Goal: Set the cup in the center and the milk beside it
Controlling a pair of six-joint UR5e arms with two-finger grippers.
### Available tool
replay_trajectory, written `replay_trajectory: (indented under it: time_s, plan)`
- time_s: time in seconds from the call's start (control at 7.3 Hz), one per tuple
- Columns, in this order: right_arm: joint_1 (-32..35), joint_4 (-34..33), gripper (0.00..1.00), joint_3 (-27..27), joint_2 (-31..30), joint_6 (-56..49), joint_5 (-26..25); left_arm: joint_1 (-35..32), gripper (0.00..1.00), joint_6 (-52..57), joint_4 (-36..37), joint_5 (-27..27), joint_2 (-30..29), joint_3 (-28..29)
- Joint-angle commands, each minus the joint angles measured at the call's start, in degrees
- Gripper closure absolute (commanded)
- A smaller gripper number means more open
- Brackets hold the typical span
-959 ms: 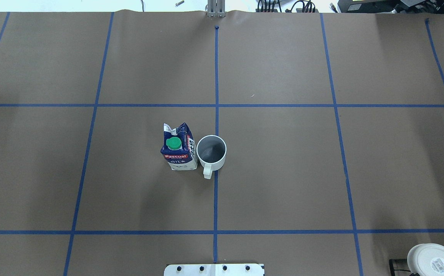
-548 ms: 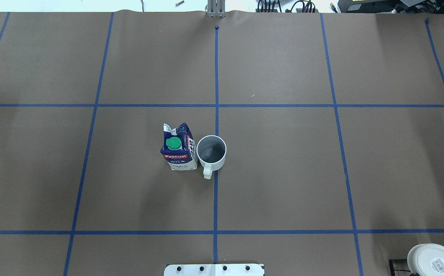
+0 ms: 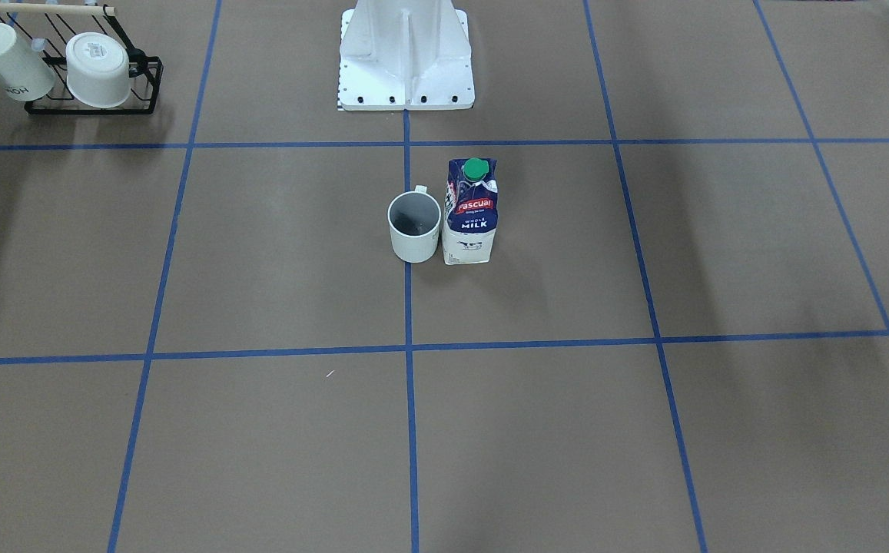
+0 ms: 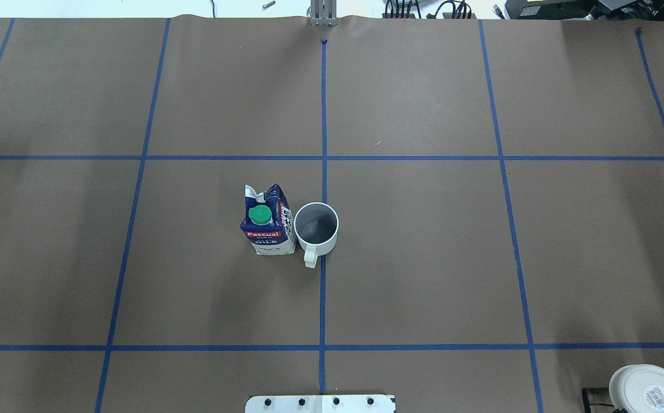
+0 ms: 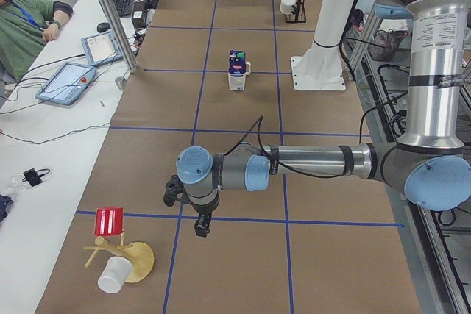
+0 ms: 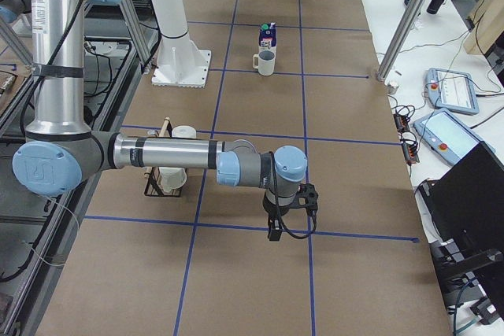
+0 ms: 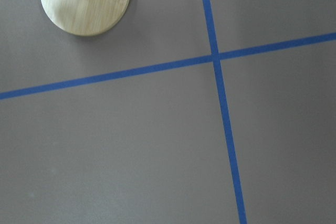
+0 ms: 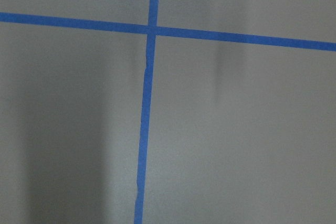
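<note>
Hanging low over the counter (image 5: 243, 108) at its end on the robot's left, the left hand (image 5: 199, 227) points down at a blue tape line (image 5: 331, 223). From here I cannot tell whether its fingers are spread or pressed together. A wooden stand (image 5: 134, 261) with a red cup (image 5: 110, 220) sits near it, toward the counter's corner. The right hand (image 6: 273, 230) hangs likewise at the opposite end, its state equally unreadable, with a black rack (image 6: 150, 182) near its arm. Both are well apart from the middle. The cup (image 4: 315, 226) stands upright there on the centre tape line, handle toward the robot's base. The milk (image 4: 267, 221) is just beside it on the robot's left, and the pair is well in from every edge.
</note>
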Motion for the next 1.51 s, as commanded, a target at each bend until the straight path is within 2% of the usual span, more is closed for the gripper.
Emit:
replay_trajectory:
  time_s: [0.0, 0.27, 1.37]
  plan:
    - [0.0, 0.0, 0.0, 0.0, 0.1, 0.0, 0.0, 0.0, 0.01, 0.4, -1.1, -1.9, -0.2, -0.6]
    - [0.0, 0.0, 0.0, 0.1, 0.1, 0.0, 0.0, 0.0, 0.01, 0.2, -7.5, -1.6, 0.3, -0.2]
    - [0.0, -0.1, 0.0, 0.0, -0.4, 0.1, 0.1, 0.0, 0.01, 0.1, -7.7, -0.6, 1.4, -0.1]
